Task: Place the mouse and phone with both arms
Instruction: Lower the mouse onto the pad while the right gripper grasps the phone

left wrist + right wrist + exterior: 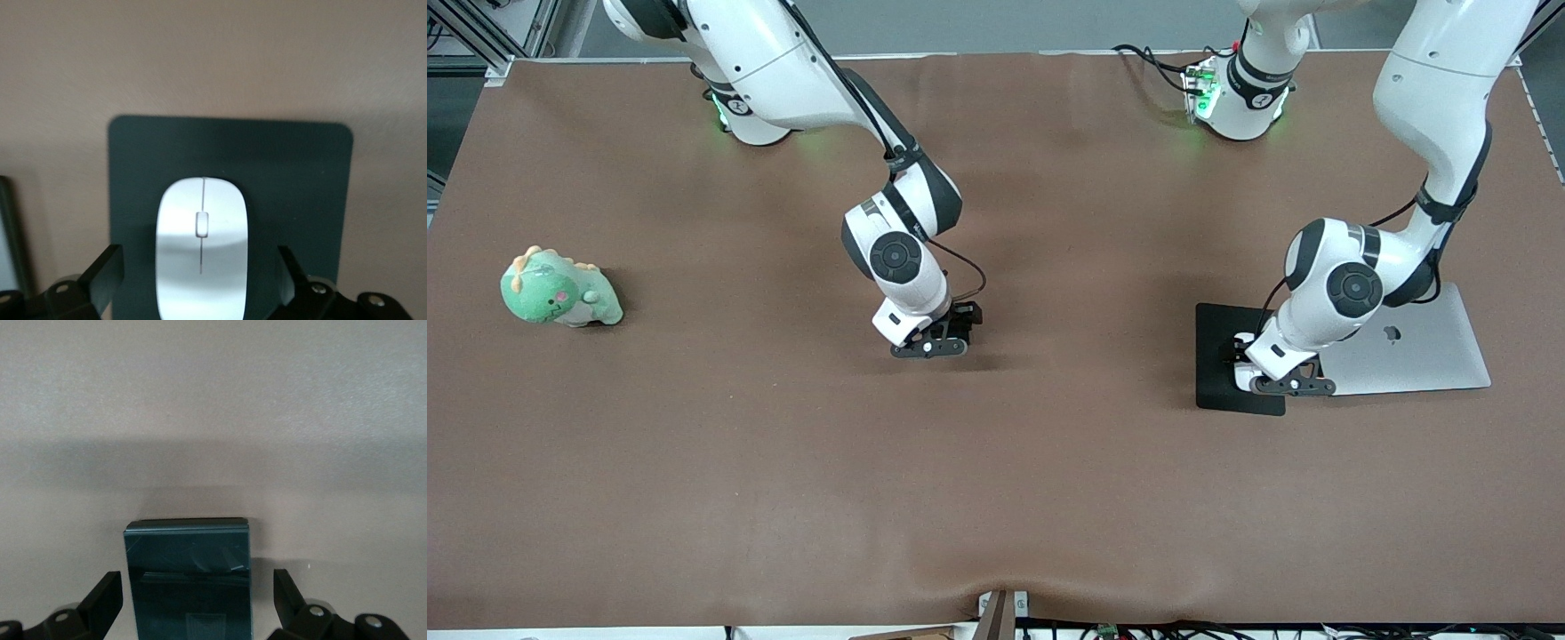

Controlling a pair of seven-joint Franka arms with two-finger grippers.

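Table [694, 462]: brown covered surface bearing all items below.

Laptop [1414, 347]: silver, closed, at the left arm's end of the table, partly under the left arm.

Mat [1218, 364]: thin flat black sheet just clear of the laptop's edge, on the side toward the right arm.

Left gripper [1291, 386]: low over the mat. Fingers [107, 270] spread wide, standing clear of the mouse on both sides, nothing pinched.

Right gripper [930, 347]: low over the table's middle. Fingers [103, 593] likewise spread, a gap on each side of the phone.

Plush dinosaur [559, 292]: green, at the right arm's end of the table, well apart from both grippers.

Phone [190, 577]: black slab lying flat on bare cloth between the right gripper's fingers, hidden by the arm in the front view.

Mouse [201, 250]: white, resting on the mat between the left gripper's fingers, apparently set down.

Handling note: the mouse looks released, the phone is yet to be grasped. Judged best practice is a straight vertical lift of the left gripper with fingers kept spread, while the right closes on the phone, avoiding any sideways drift that could nudge the glossy mouse off the mat or skew the phone.
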